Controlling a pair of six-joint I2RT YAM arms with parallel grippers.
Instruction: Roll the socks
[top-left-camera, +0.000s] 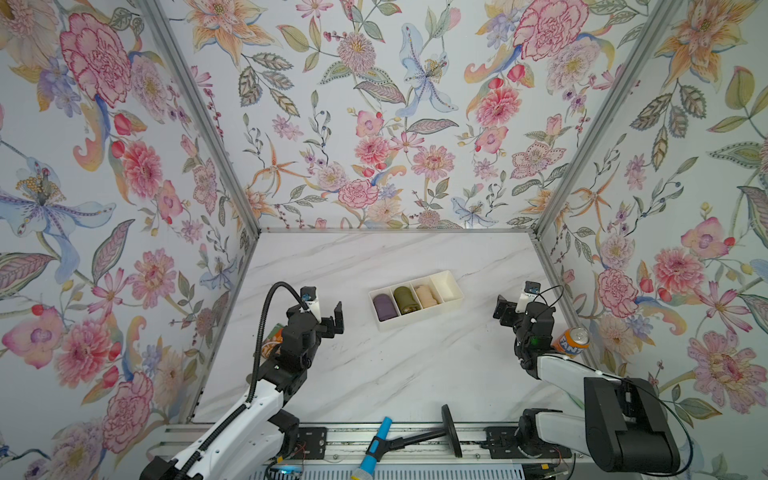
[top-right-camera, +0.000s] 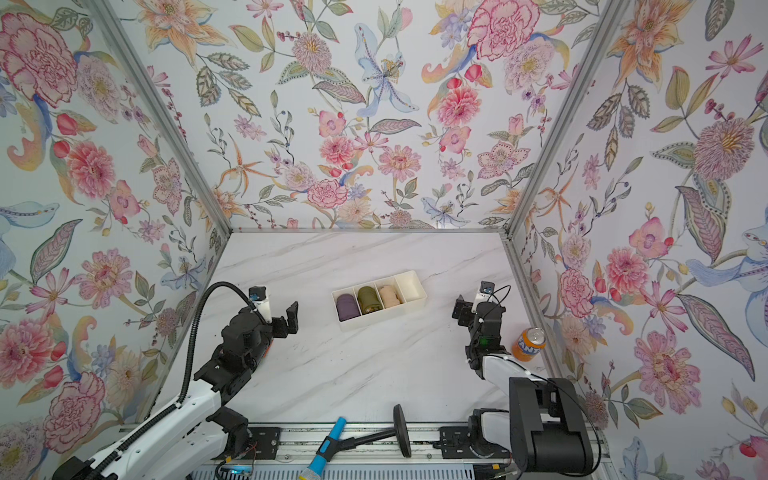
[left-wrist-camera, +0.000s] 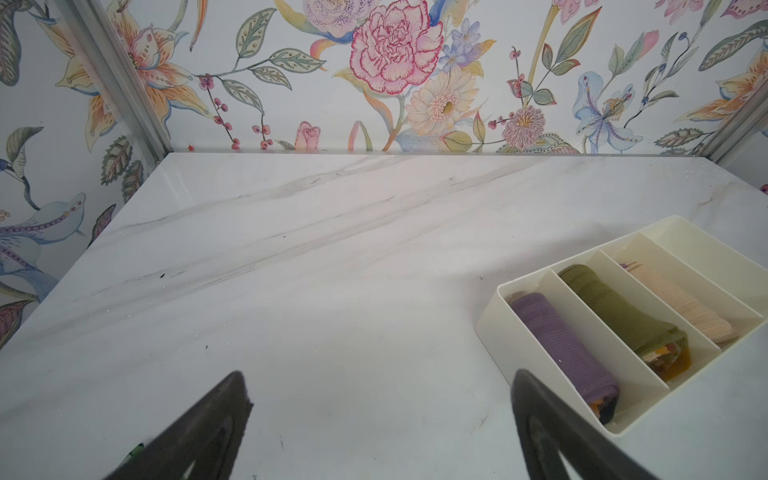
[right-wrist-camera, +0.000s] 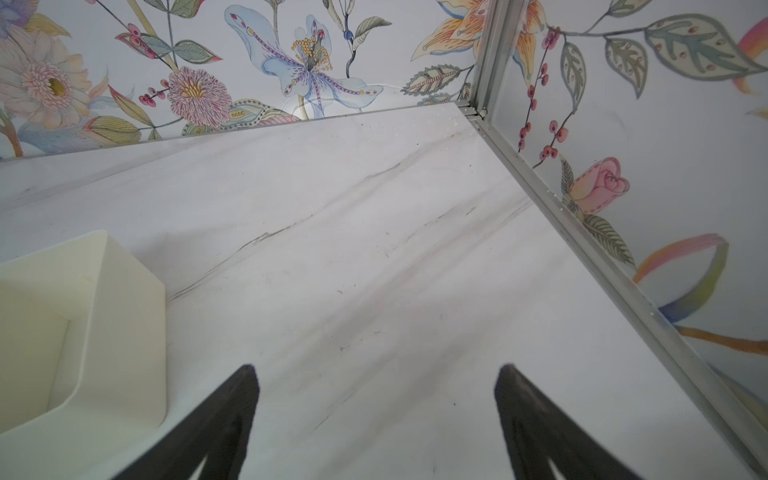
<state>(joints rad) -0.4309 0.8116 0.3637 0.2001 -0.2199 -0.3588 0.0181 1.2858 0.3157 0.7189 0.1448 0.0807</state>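
Observation:
The socks (top-left-camera: 424, 296) (top-right-camera: 388, 296) lie as one peach-tan roll in the third compartment from the left of a cream divided tray (top-left-camera: 415, 322) (top-right-camera: 380, 323). In the left wrist view the socks (left-wrist-camera: 681, 307) rest lengthwise between two dividers of the tray (left-wrist-camera: 498, 332). My left gripper (top-left-camera: 326, 318) (top-right-camera: 280, 318) (left-wrist-camera: 379, 374) hovers open and empty to the left of the tray. My right gripper (top-left-camera: 513, 309) (top-right-camera: 471, 309) (right-wrist-camera: 377, 368) hangs open and empty to the tray's right, apart from it. Only the tray's end corner (right-wrist-camera: 124, 311) shows in the right wrist view.
A purple roll (top-left-camera: 384, 306) and an olive-green roll (top-left-camera: 405, 300) fill the tray's two left compartments; the rightmost compartment (top-left-camera: 446, 286) is bare. An orange soda can (top-left-camera: 573, 340) stands by the right wall. A blue-handled tool (top-left-camera: 376, 446) and a black disc (top-left-camera: 451, 430) lie at the front rail.

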